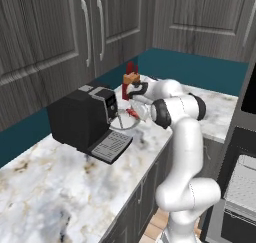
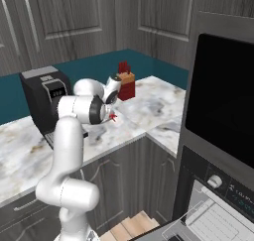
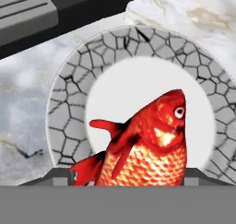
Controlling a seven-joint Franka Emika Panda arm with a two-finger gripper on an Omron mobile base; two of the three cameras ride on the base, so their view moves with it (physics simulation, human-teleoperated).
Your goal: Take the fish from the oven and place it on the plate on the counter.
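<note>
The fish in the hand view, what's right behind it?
Behind the fish lies the plate, its white centre and cracked grey rim showing around it, on the marble counter. The fish covers the plate's lower middle; whether they touch cannot be told.

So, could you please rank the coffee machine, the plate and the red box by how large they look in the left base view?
1. Coffee machine, clearly largest.
2. Plate and red box: unsure, since the arm hides part of each and the box stands farther back.

A rendered home kitchen: dark grey wood-grain wall cabinets (image 1: pixel 45 32) above a white-grey veined marble counter (image 1: pixel 55 187), a black coffee machine (image 1: pixel 85 119), and a stainless-steel built-in oven (image 2: pixel 218 195).
</note>
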